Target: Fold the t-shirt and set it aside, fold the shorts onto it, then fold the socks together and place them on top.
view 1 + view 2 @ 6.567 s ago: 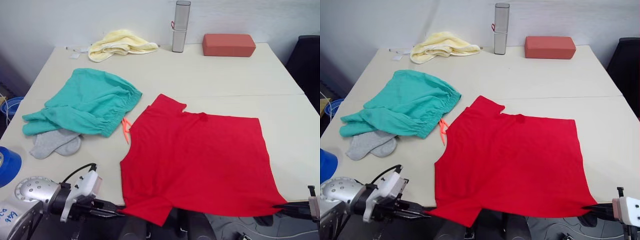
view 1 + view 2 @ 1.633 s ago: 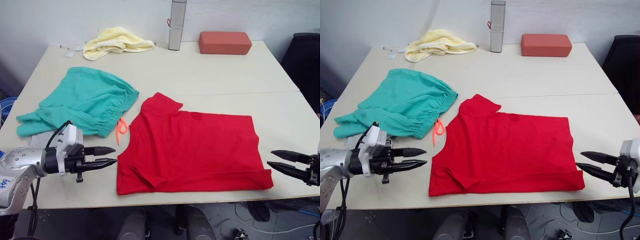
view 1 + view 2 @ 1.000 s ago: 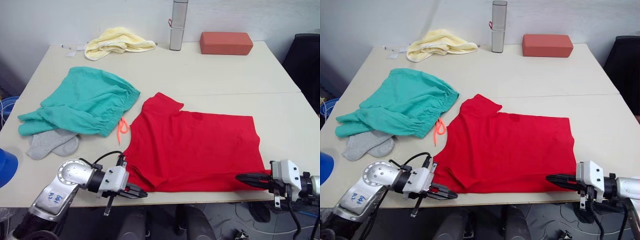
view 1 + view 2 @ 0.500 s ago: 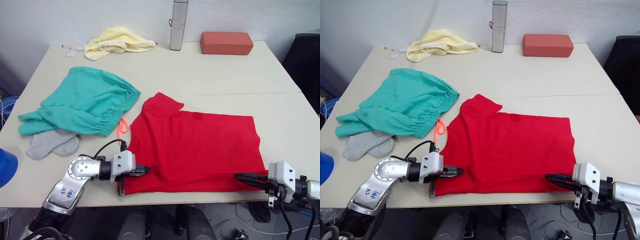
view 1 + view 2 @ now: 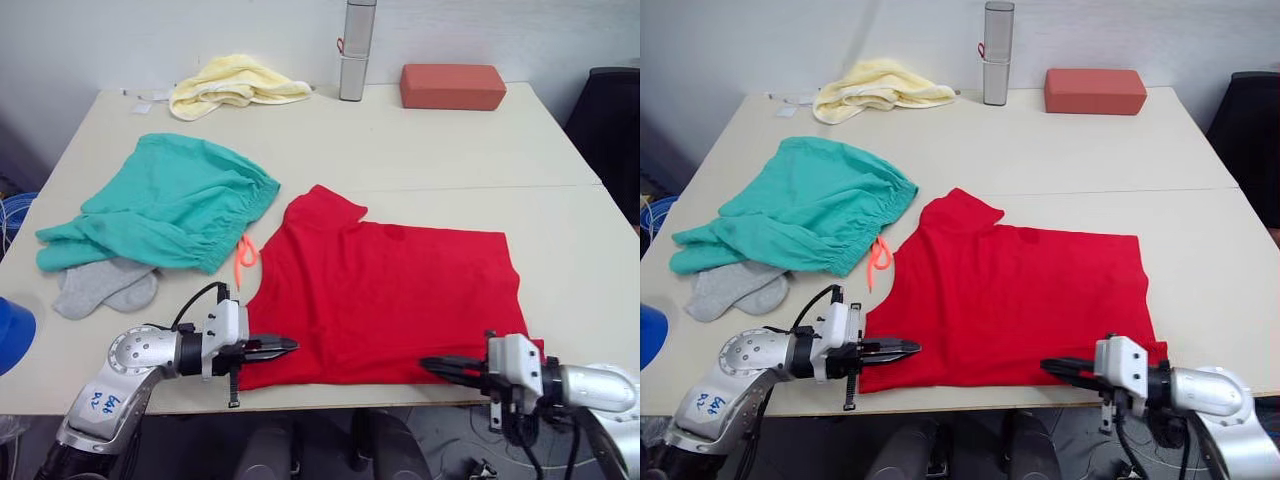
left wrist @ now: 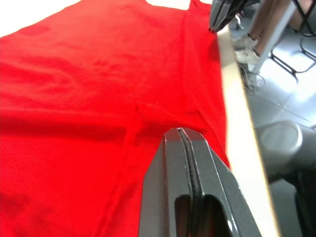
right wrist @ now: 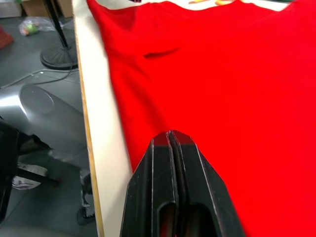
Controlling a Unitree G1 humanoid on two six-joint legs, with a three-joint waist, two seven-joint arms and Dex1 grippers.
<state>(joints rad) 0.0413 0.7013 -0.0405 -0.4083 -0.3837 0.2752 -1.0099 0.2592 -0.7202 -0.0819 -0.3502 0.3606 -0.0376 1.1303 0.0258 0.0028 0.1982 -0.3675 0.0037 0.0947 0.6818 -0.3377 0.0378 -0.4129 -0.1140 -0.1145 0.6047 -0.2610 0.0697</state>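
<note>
The red t-shirt [image 5: 385,295] lies flat on the near half of the table, its bottom part folded up so its front edge runs along the table's front edge. My left gripper [image 5: 287,346] is shut, its tip resting on the shirt's near left corner [image 6: 98,74]. My right gripper [image 5: 430,364] is shut too, pointing left over the shirt's front edge [image 7: 237,74] right of the middle. The teal shorts [image 5: 170,205] lie bunched at the left, orange drawstring [image 5: 243,258] showing. The grey socks [image 5: 100,285] peek out beneath them.
A pale yellow towel [image 5: 232,85], a silver cylinder [image 5: 352,48] and a brick-red block [image 5: 452,86] stand along the table's far edge. A blue object [image 5: 12,330] is off the table's left side, a black chair [image 5: 612,130] off the right.
My right gripper has slid left along the shirt's front edge toward the middle. My left gripper has moved too, and is now at the near left corner.
</note>
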